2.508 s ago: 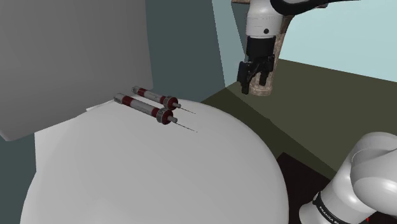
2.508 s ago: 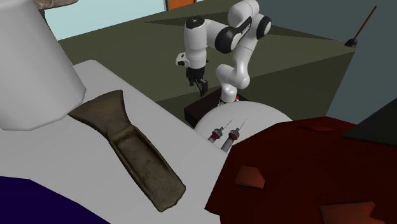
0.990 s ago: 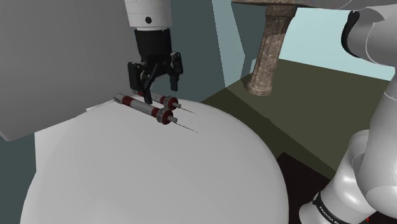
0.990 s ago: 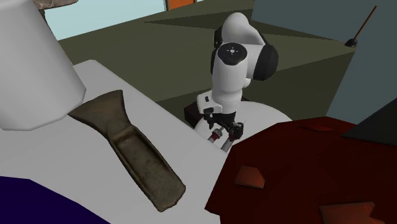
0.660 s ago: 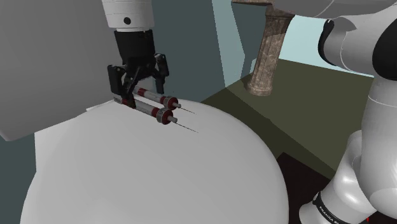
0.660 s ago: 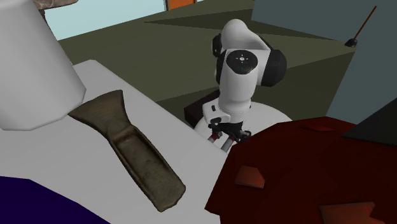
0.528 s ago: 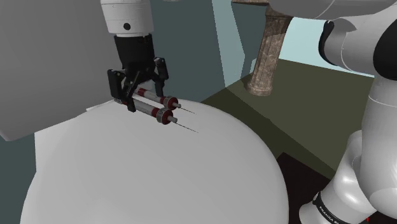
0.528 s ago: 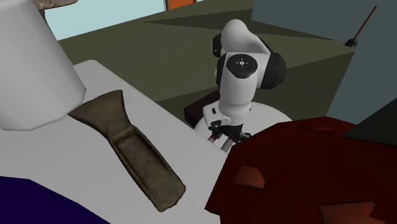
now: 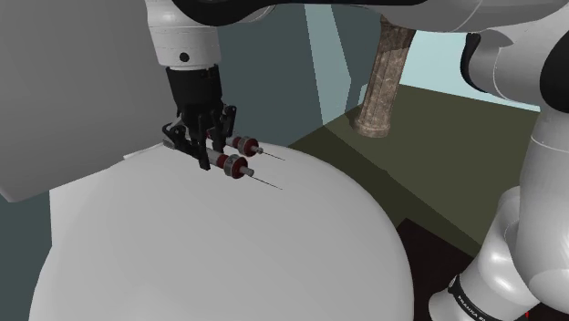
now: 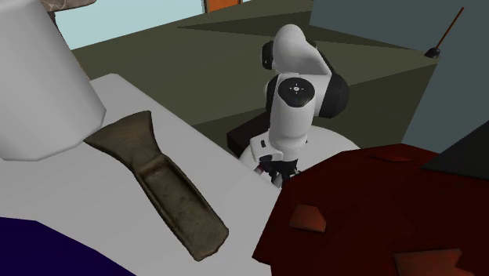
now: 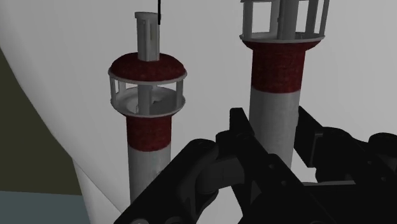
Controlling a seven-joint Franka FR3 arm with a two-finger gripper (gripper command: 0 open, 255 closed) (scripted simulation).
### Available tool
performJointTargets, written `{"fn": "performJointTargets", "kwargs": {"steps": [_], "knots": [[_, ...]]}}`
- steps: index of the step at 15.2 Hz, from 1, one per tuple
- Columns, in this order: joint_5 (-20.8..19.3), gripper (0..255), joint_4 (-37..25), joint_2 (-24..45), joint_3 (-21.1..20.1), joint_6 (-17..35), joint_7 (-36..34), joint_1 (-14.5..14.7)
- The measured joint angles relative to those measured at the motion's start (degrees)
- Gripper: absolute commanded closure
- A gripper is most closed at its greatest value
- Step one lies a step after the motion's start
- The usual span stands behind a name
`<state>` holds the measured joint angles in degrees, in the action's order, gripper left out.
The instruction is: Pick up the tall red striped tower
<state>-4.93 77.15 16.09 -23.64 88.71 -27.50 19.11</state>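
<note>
On the round white table (image 9: 228,264), two grey towers with dark red bands are lying on their sides, just beside each other and roughly parallel. Their thin antenna tips are pointing toward the shoulder view's right. The gripper (image 11: 275,130) is sitting low over the pair, with the arm reaching down from above.

Wrist view: the black fingers (image 11: 242,137) are flanking the grey shaft of one tower (image 11: 277,70), just below its red band, and appear to be pressing on both sides of it. I am reading this as jaws narrowed to shaft width and clasping the tower. It is resting on the table, not raised.

The second tower (image 11: 147,130) is lying free just outside one finger. I cannot tell whether the two are touching.

Risks I am noting:
- The two models are looking nearly alike, and I cannot tell which is the taller, so the grasp may be on the wrong one.
- The shaft is round and smooth, and the domed head is hanging well beyond the grip point. On lifting it may droop or twist between the pads.
- The neighbour is lying close enough that a finger may nudge it and send it rolling across the table.
</note>
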Motion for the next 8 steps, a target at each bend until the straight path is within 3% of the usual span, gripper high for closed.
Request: {"fn": "performJointTargets", "kwargs": {"steps": [8], "knots": [[0.0, 255, -0.1, -0.1, 0.0, -0.2, 0.0, 0.0]]}}
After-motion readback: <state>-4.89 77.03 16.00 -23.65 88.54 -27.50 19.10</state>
